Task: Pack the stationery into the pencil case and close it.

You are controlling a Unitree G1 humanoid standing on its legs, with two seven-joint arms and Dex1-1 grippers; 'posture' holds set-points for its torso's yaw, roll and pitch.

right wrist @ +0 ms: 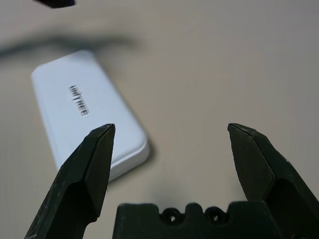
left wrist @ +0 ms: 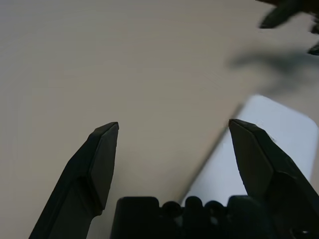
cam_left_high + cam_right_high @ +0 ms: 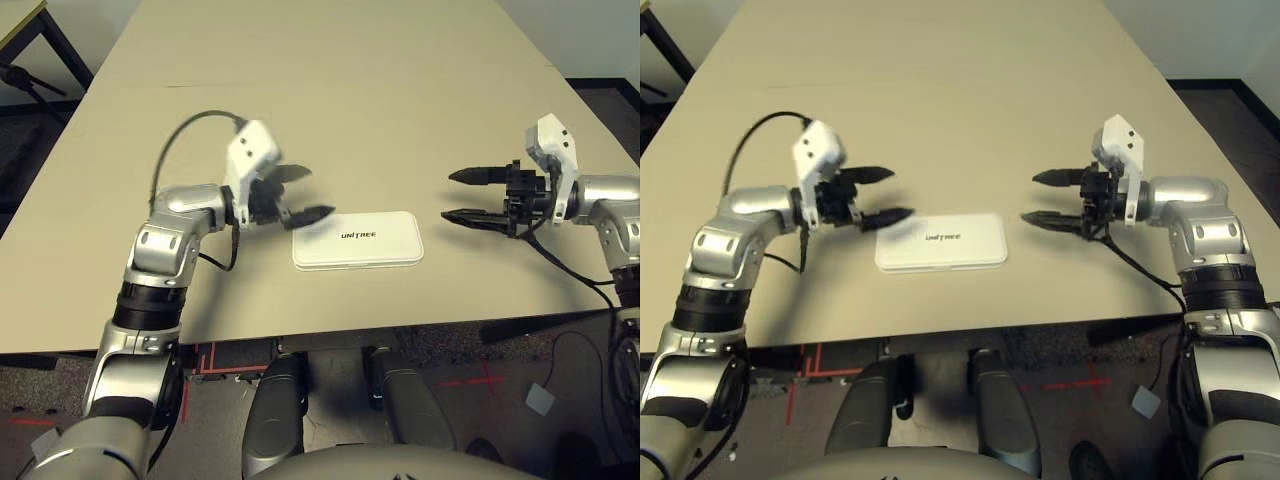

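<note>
The pencil case [image 3: 357, 239] lies flat on the table with its lid down, a white box with rounded corners and black UNITREE lettering on top. The stationery is hidden from view. My left gripper [image 3: 302, 193] hovers just off the case's left end, its two black fingers spread open with nothing between them. My right gripper [image 3: 462, 196] stands open a short way to the right of the case, apart from it and empty. In the right wrist view the pencil case [image 1: 87, 112] lies ahead of my right fingers [image 1: 94, 164].
The beige table [image 3: 330, 90] stretches far back behind the case. Its front edge runs close below the case. A dark table leg and cable stand at the far left on the floor [image 3: 30, 75].
</note>
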